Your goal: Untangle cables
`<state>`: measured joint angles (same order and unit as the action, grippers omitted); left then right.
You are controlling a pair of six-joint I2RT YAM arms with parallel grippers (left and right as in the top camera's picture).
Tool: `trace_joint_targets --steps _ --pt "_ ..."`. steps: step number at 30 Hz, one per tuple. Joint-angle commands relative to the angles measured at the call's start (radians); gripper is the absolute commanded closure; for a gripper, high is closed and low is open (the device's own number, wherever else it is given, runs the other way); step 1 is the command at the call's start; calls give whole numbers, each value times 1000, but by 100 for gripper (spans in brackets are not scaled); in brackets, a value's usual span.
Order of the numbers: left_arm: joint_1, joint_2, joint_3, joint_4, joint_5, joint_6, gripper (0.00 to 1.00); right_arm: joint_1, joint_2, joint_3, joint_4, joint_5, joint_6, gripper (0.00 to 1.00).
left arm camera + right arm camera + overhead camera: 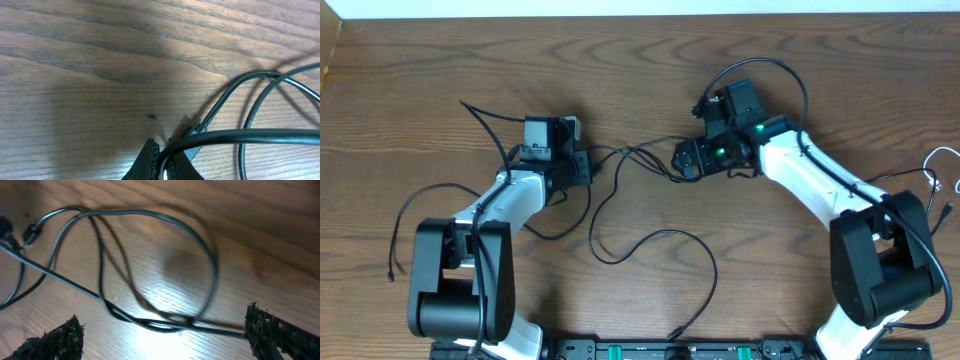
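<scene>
Left gripper point(161, 156) pressed together, pinching a black cable point(250, 135) right at the fingertips. Right gripper point(165, 335) spread wide, one finger on either side of a crossed loop point(214, 270) of thin black cable partly raised off the table point(260, 210); no contact visible. From overhead, black cable strung between the two grippers at mid-table, slack curling toward the near edge. White cable point(942, 155) well apart at the right edge.
</scene>
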<state>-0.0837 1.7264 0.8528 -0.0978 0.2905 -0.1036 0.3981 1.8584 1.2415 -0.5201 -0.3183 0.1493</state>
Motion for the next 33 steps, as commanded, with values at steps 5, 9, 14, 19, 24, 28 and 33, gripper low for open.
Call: trace_joint_targets --steps 5,9,14,19,24,28,33 --pt "-40 3 2 2 16 22 93 52 9 12 5 -2 -9 1" --pt "-41 3 2 2 16 21 92 79 9 12 5 -2 -9 1" --pt "-42 3 2 2 16 21 92 98 9 12 16 -1 -9 1" --pt "-42 3 2 3 16 21 92 111 9 12 24 5 -9 2" --pt "-42 3 2 2 12 21 92 114 9 12 24 53 11 7" --pt "-42 3 2 2 12 21 92 114 9 12 30 107 108 8" --pt "-42 3 2 -1 12 21 93 117 10 12 31 110 167 8"
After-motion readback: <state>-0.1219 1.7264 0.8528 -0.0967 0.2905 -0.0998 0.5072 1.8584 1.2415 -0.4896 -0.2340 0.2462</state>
